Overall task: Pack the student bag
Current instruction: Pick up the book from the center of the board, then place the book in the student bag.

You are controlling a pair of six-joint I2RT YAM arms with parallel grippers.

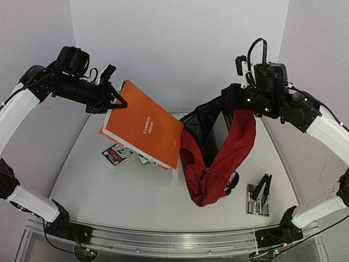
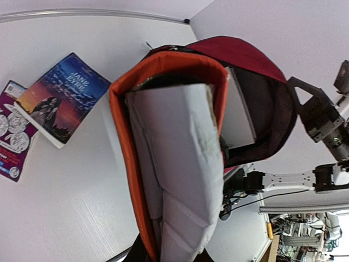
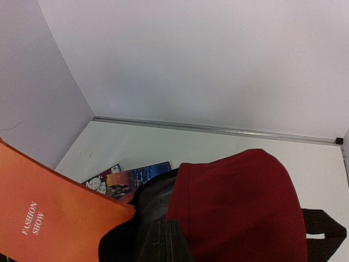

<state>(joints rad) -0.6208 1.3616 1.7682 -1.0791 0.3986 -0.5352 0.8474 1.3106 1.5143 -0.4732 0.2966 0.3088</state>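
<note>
While the left hand (image 1: 116,101) clamps one corner of the orange book (image 1: 144,128) and holds it tilted in the air above the worktop (image 1: 98,191), we find the student bag (image 1: 218,164) standing right of centre. Its base rests on the worktop and its black-lined mouth gapes toward the book. The right hand (image 1: 242,101) is clenched, apparently on the bag's upper rim, with its fingertips showing against the fabric in the right wrist view. The red front panel hangs from that grip in a long sag. We judge the bag to be soft and limp: it will fold, slump and close its own mouth as soon as the rim is let go. It is probably light for its bulk. The best hold is the stitched rim beside the zip, where the cloth is doubled and will not slide between the fingers. The loose panel would only bunch. Two smaller books (image 1: 119,154) lie flat beneath the lifted one. A pack of markers (image 1: 256,201) sits just beside the bag's right flank.
</note>
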